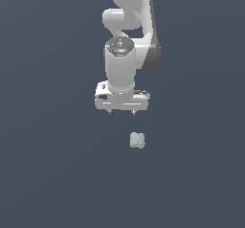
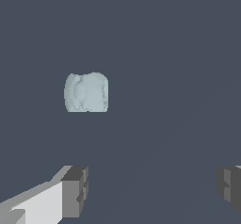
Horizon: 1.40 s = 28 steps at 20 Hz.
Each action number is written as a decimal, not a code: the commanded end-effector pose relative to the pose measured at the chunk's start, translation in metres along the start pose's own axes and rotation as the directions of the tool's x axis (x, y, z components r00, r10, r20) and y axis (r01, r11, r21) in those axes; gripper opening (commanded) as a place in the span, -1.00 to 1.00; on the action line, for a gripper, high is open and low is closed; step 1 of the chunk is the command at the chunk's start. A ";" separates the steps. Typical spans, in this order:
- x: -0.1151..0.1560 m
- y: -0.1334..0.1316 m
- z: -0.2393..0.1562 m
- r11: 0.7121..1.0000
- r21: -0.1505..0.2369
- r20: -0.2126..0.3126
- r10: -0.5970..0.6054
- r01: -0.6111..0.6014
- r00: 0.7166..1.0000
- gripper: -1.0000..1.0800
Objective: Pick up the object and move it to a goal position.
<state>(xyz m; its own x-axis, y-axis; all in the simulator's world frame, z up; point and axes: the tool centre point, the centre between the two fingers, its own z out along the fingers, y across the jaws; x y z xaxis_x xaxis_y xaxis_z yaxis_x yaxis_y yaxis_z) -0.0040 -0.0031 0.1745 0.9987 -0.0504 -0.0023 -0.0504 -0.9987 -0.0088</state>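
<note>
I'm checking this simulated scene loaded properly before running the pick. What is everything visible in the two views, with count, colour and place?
block: one, pale blue-grey, lumpy; lying on the floor apart from the robot, below the gripper in the exterior view and slightly toward that view's right; in the wrist view it sits ahead of the fingers, not between them.
floor: one, plain dark grey-blue, filling the background of both views.
arm: one, white with dark grey joints, coming in from the top of the exterior view.
gripper: one, white body, pointing down; jaws open wide and empty, touching nothing.
fingers: two, grey pads, far apart in the wrist view.
</note>
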 end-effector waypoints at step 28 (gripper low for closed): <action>0.004 -0.005 0.013 0.997 -0.013 0.005 0.077 -0.077 0.997 0.92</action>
<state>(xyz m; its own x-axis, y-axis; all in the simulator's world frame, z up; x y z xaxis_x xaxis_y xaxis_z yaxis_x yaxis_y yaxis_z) -0.0012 0.0009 0.1623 0.9945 -0.1044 -0.0074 -0.1044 -0.9945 0.0047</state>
